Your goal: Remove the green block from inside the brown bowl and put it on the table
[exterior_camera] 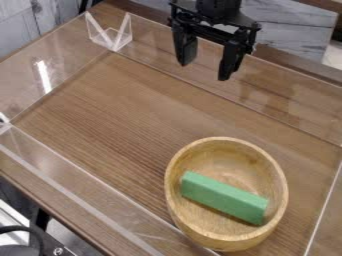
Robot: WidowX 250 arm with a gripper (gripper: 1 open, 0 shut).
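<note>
A: We see the green block (225,197) lying flat inside the brown bowl (227,152), near the table (120,110)'s front right.

B: Yep, and our gripper (203,55) hangs far back, jaws spread apart, empty.

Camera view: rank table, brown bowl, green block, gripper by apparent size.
1. table
2. brown bowl
3. and 4. gripper, jaws open, and green block: look about alike; the block lies nearer the camera, inside the bowl, so unranked.
</note>
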